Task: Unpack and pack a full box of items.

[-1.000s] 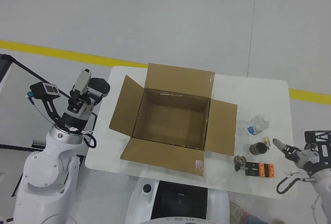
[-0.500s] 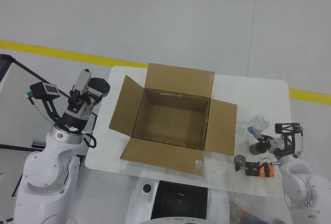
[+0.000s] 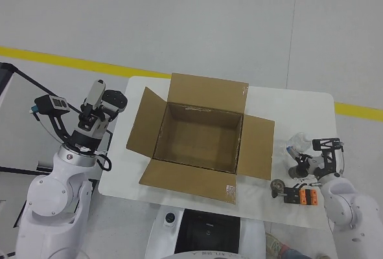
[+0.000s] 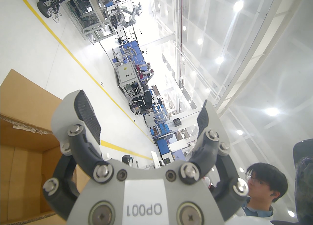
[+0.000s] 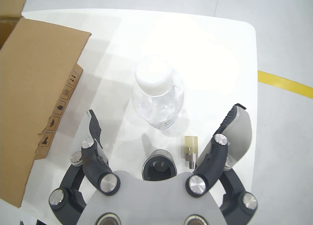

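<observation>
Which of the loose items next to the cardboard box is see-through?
The clear plastic bottle with the white cap; the dark cylinder and the small threaded fitting beside it are opaque.

Pale grey floor (image 3: 178, 32) with a yellow line (image 3: 61, 60), bright ceiling lights (image 4: 238, 5) overhead.

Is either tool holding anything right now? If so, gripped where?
Nothing is held. The left tool is open and empty beside the box. The right tool is open by the bottle and black cylinder, gripping neither.
</observation>
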